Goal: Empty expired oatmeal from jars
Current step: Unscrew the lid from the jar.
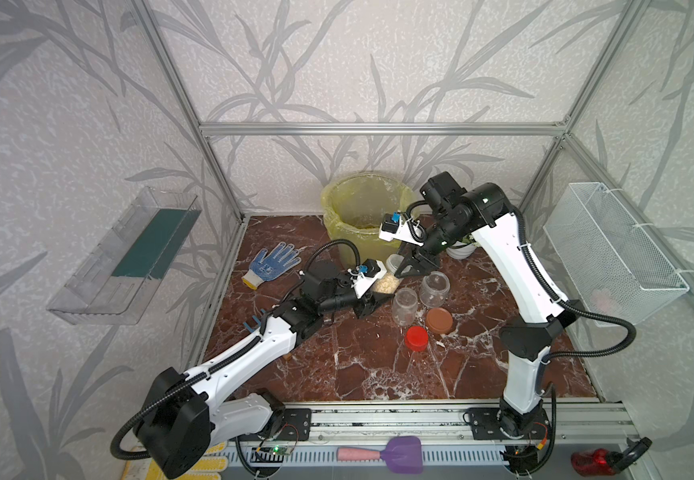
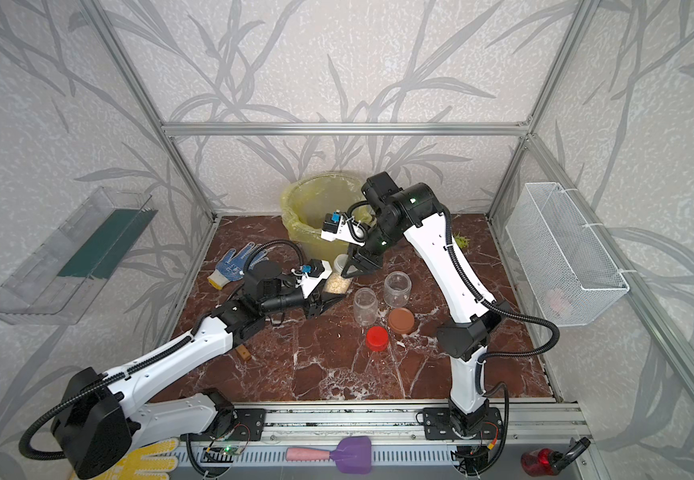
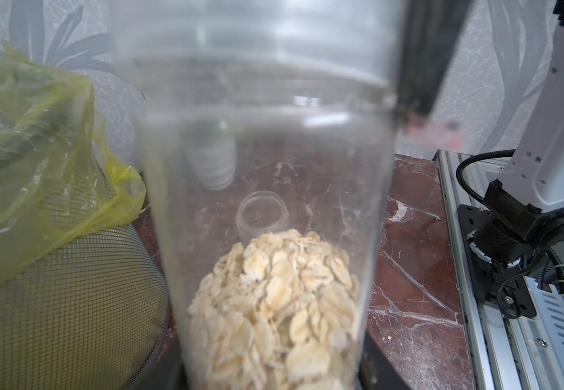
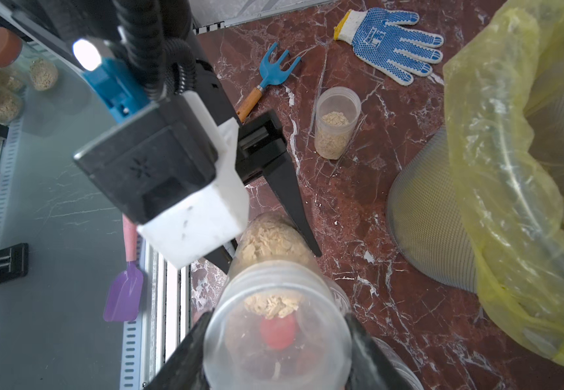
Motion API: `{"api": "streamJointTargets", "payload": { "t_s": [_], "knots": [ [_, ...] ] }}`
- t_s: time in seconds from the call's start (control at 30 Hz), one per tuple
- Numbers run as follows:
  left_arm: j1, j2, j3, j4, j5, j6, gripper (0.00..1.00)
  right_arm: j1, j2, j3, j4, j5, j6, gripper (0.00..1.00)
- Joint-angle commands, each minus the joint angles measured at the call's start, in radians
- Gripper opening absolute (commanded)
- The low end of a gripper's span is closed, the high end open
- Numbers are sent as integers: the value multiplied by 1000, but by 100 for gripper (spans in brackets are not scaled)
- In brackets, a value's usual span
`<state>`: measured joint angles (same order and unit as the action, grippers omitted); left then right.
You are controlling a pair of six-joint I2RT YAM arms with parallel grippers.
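R pincer [image 4: 275, 347] clamps clear lid [image 4: 274, 304] of jar [image 4: 294, 256] w/ oatmeal [image 4: 267, 239], L pincer [image 4: 270, 258] grips jar's body.

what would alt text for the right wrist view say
The right gripper, jaws shut on the clear lid of a slim jar of oatmeal, which the left gripper clamps by its body. Beyond on the marble table: an open oatmeal jar, blue hand rake, dotted work glove, yellow-bagged mesh bin.

Prob. robot lab test cell: alu frame [image 1: 378, 129], wallpaper panels [image 1: 337, 62], marble-look tabletop [image 1: 378, 365].
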<state>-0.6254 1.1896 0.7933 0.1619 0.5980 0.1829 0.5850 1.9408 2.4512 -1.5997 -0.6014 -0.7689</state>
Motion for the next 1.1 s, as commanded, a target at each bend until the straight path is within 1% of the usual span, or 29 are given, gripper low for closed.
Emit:
{"api": "streamJointTargets", "payload": {
  "t_s": [0.0,0.1,0.23,0.37,0.53,0.6,0.7,0.83,1.07],
  "knots": [
    [3,22,42,-46,47,-4,0,9,-32,10,-46,-68,-134,45],
    [3,18,51,-39,56,-16,0,7,-24,14,-50,-59,-149,47],
    [3,5,55,-35,66,-24,0,4,-8,42,-62,-51,-158,53],
    [2,-8,55,-41,54,-17,0,1,-5,37,-55,-44,-155,58],
    [3,-19,53,-48,49,-16,0,-6,0,32,-52,-39,-149,65],
    [3,-25,49,-46,46,-16,0,-8,0,27,-47,-35,-144,70],
    [3,-37,44,-46,40,-13,0,-13,-3,22,-38,-26,-138,71],
    [3,-50,41,-49,32,-11,0,-22,-14,11,-28,-44,-139,72],
    [4,-34,41,-51,27,-11,0,-24,-48,-24,11,-150,-139,73]
  ]
}}
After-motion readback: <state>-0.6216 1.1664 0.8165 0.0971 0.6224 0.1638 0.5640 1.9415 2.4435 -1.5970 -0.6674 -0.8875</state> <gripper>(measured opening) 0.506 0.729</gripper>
